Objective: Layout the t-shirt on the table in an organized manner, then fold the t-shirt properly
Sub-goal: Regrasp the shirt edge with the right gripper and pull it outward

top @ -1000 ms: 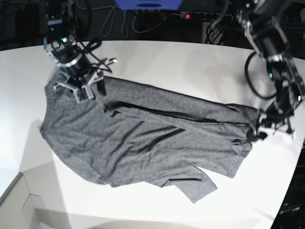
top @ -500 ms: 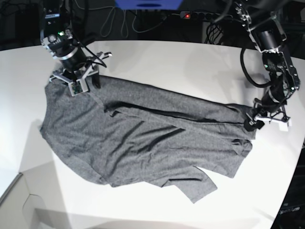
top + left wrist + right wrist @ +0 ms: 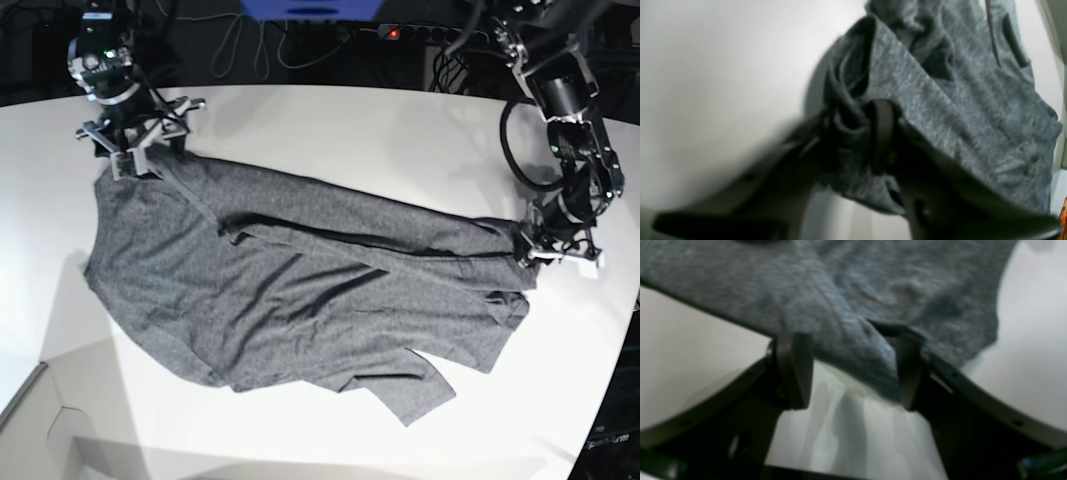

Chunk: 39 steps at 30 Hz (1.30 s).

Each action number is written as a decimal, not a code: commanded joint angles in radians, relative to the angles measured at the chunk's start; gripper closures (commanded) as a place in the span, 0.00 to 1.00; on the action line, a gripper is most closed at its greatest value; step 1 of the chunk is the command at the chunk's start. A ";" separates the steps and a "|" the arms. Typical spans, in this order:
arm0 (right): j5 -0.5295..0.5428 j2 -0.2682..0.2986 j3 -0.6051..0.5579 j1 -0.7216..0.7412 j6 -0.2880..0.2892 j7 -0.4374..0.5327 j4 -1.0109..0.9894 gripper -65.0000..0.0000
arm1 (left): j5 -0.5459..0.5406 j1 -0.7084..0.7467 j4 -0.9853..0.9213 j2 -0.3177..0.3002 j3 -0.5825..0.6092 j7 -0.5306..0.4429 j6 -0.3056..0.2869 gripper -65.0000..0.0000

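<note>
2 ends worked at once — left gripper (image 3: 853,140) pinches bunched t-shirt (image 3: 300,290) cloth, probably for pulling flat; right gripper (image 3: 846,373) spread wide, straddling an edge over the table (image 3: 400,130).

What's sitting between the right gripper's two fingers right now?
In the right wrist view, an edge of the t-shirt reaches between the right gripper's open fingers, with bare table below it.
</note>
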 commanded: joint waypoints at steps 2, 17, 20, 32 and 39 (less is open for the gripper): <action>0.012 0.006 0.034 -0.005 0.003 0.021 0.020 0.39 | -0.007 -0.024 0.013 -0.012 -0.002 -0.010 -0.002 0.83; 0.005 -0.008 0.112 -0.001 0.256 0.061 0.001 0.39 | -0.007 -0.024 0.013 -0.012 -0.002 -0.010 -0.002 1.00; 0.004 -0.008 0.081 0.030 0.256 0.056 -0.014 0.39 | -0.007 -0.024 0.013 -0.012 -0.002 -0.010 -0.002 1.00; 0.004 0.018 0.086 0.096 0.256 0.058 -0.112 0.54 | -0.007 -0.024 0.013 -0.014 -0.002 -0.010 -0.002 1.00; 0.004 0.023 0.089 0.096 0.259 0.061 -0.115 0.92 | -0.007 -0.024 0.013 -0.014 -0.003 -0.010 -0.002 1.00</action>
